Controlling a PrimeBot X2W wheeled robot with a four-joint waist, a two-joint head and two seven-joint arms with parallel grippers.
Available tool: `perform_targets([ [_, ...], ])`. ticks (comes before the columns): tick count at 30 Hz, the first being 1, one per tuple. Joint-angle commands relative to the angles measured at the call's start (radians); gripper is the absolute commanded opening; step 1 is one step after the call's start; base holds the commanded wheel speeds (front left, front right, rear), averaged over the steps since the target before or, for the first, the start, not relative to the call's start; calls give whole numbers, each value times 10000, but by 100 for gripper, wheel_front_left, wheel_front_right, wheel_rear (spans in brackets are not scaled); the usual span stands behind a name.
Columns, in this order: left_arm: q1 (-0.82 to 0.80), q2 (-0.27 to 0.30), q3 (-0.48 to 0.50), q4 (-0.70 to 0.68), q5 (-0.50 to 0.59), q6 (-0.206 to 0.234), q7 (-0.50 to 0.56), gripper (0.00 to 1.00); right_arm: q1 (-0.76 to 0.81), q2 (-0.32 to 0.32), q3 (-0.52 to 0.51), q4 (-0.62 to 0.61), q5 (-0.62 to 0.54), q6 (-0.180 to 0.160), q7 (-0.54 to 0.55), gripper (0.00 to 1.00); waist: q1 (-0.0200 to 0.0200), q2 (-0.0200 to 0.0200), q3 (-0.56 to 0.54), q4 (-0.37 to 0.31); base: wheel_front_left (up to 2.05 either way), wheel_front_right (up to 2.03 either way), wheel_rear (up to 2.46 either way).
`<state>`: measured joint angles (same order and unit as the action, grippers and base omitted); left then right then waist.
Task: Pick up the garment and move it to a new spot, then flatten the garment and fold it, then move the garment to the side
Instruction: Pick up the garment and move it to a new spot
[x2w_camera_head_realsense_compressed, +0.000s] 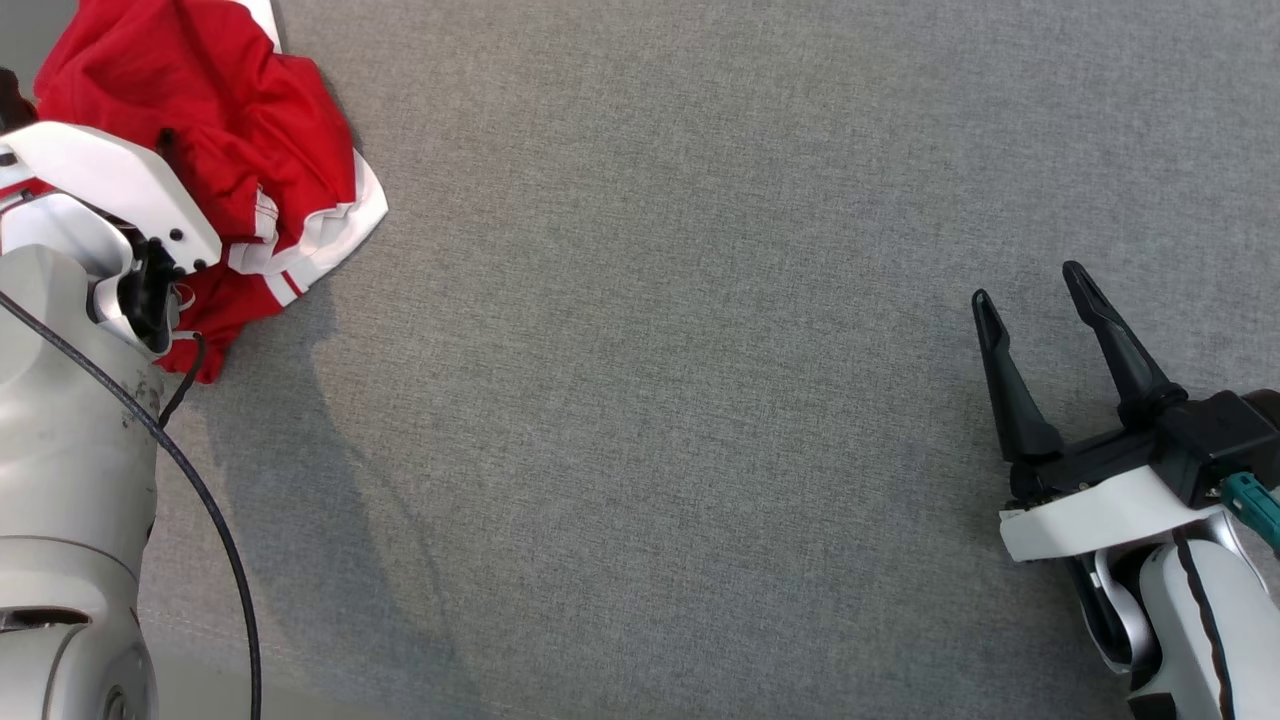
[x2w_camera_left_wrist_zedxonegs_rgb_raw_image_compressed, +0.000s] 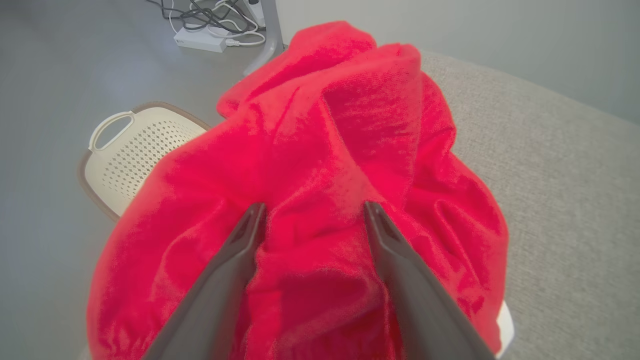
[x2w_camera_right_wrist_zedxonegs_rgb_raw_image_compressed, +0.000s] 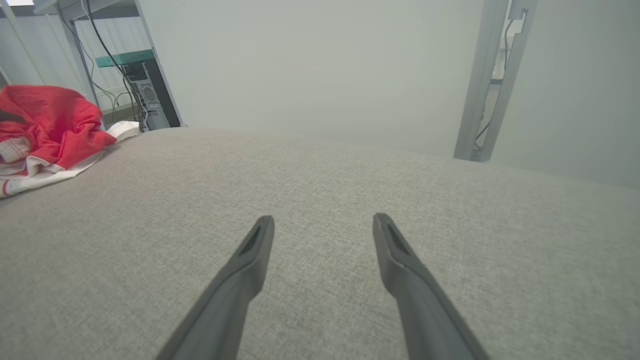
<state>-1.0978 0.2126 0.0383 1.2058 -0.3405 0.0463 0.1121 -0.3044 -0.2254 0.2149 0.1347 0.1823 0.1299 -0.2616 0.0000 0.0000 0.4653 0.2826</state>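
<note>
Right pincer (x2w_camera_head_realsense_compressed: 1026, 282), head view: its two long dark fingers stand spread wide and hold nothing, low over the bare grey woven fabric of the desk (x2w_camera_head_realsense_compressed: 640, 400) near the right edge. A crumpled red garment with white trim (x2w_camera_head_realsense_compressed: 250, 130) lies bunched at the desk's far left corner. The left arm's white wrist cover (x2w_camera_head_realsense_compressed: 110, 180) sits over the garment's near side and hides part of it.

Left wrist view: the left pincer (x2w_camera_left_wrist_zedxonegs_rgb_raw_image_compressed: 315, 206) is released, its fingers wide apart, with their tips against the red cloth and a soft ridge of it rising between them. Whether they press in cannot be told. Beyond the garment, on the grey floor, are a cream perforated plastic basket with a loop handle (x2w_camera_left_wrist_zedxonegs_rgb_raw_image_compressed: 130, 160) and a white power strip with tangled cables (x2w_camera_left_wrist_zedxonegs_rgb_raw_image_compressed: 200, 37).

Right wrist view: the right pincer's parted fingers point across bare desk fabric. The garment lies well apart from them, at the desk's far left.
</note>
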Motion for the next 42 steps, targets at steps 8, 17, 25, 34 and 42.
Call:
perform_targets([
  [8,195,221,-158,459,-69,-302,322,100,-167,72,-90,-165,37,15,-65,100,0,0,75,-150,0,0,0],
  [17,245,383,-42,271,-276,-367,-1047,0,-176,131,-63,-92,97,15,-65,100,0,0,-69,-179,0,0,0],
  [25,489,427,-9,-113,-371,-639,-3050,0,-45,276,-20,-19,156,15,-65,100,0,0,-543,-225,0,0,0],
  [34,828,488,-175,-703,-181,-716,-3710,0,178,533,21,115,194,15,-65,100,0,0,-1257,-390,0,0,0],
  [42,1391,596,-193,-2633,98,-784,-3773,0,512,818,42,264,276,15,-65,100,0,0,-2008,-676,0,0,0],
])
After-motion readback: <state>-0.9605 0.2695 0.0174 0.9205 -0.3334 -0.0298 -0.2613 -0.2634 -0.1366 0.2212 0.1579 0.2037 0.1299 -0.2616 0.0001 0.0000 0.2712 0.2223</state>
